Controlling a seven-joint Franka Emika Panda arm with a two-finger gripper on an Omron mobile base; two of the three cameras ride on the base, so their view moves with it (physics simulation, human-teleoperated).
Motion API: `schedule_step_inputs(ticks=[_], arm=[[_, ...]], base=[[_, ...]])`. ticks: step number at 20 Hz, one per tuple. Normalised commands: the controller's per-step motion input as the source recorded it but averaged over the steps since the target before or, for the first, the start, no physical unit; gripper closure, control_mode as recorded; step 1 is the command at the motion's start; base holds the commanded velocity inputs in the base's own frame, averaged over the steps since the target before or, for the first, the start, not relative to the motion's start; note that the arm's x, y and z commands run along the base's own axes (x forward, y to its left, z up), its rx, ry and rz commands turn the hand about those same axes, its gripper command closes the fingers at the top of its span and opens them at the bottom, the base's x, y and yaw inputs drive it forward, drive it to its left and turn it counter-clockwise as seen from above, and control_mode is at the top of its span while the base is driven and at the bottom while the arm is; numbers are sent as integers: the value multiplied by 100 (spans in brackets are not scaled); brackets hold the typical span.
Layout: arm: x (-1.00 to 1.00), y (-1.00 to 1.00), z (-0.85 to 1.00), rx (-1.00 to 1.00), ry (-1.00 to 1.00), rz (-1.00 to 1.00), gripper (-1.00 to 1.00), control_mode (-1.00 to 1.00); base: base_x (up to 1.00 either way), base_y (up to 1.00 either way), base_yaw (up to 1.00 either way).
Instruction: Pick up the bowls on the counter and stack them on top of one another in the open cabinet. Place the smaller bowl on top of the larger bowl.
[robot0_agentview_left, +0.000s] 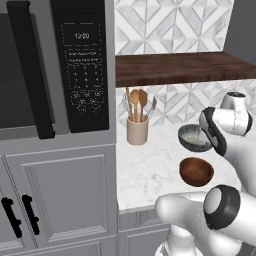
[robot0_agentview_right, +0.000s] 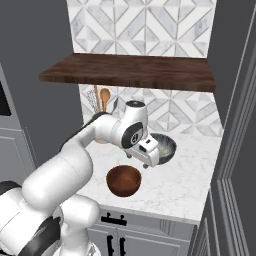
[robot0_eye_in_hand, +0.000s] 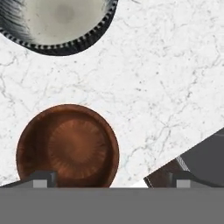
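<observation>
Directly below the wide-spread, empty gripper (robot0_eye_in_hand: 109, 178), the smaller bowl (robot0_eye_in_hand: 68, 145) sits toward one finger.

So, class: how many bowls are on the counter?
2. The grey-blue bowl sits further back on the counter, toward the wall; the brown bowl sits nearer the front edge. None seem hidden.

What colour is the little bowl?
The smaller bowl is glossy reddish-brown, like wood. The hand view shows it best, looking straight down into it.
</observation>
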Motion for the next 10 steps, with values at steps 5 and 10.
schedule_step_inputs(ticks=[5,10], arm=[[-3,0,-56,0,9,1,-100,-100],[0,1,-41,2,7,3,-100,-100]], base=[[0,0,0],[0,0,0]])
